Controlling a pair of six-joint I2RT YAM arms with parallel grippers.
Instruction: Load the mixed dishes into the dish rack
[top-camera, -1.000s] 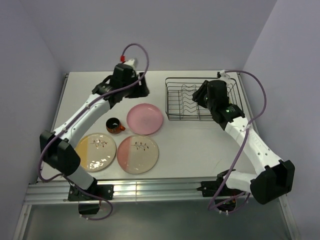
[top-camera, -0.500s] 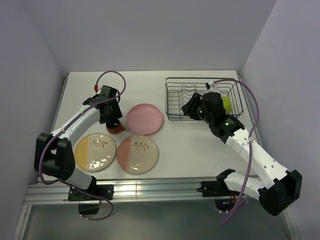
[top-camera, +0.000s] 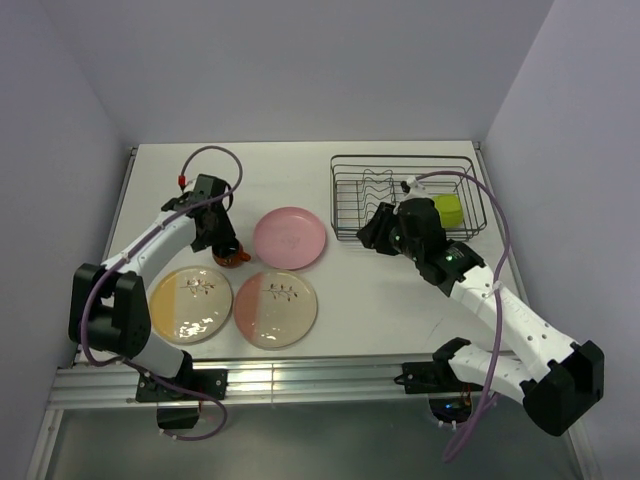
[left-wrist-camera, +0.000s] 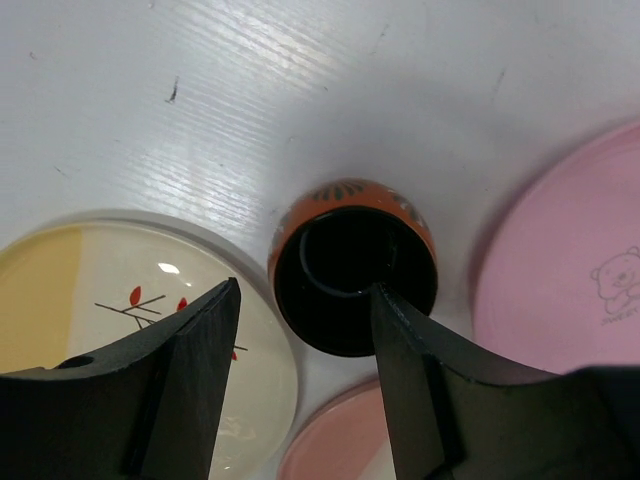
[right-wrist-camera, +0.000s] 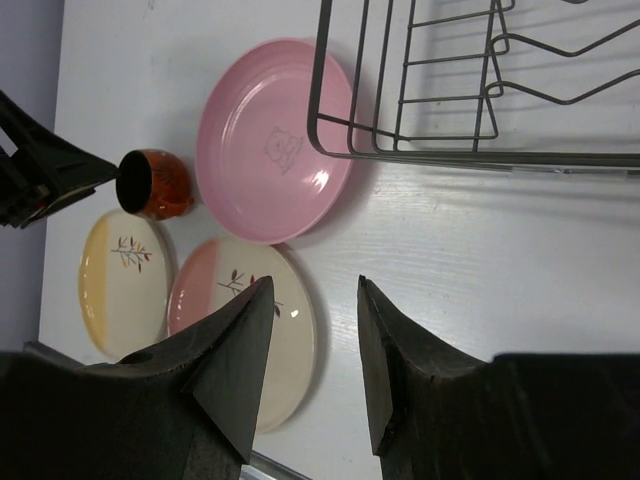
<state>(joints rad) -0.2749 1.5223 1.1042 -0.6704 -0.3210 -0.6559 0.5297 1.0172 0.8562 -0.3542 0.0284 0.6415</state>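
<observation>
Left side: your left gripper (left-wrist-camera: 305, 295) is down at the small orange-red cup with the dark inside (left-wrist-camera: 352, 265). Jaws are parted and not yet closed on it. In the left wrist view one finger (left-wrist-camera: 190, 380) stands off the cup's rim with white table showing in the gap, and the other finger crosses the rim on the far side. The cup's mouth faces that camera.

The cup sits on the white table (top-camera: 380, 300), just beside the yellow-and-cream round plate with leaf sprigs (top-camera: 190, 304). It is near the plain pink round plate (top-camera: 289, 238) and the pink-and-cream round plate (top-camera: 275, 308). All three plates lie flat on the table, outside the rack.

Right side: your right gripper (right-wrist-camera: 315, 285) hangs open with nothing between the fingers. It is above the table near the front left corner of the rectangular dark wire dish rack (top-camera: 405, 195), outside the basket.

Rack contents: a small lime-green bowl (top-camera: 448, 210) sits toward the right end. The wavy dividers hold no plate.
</observation>
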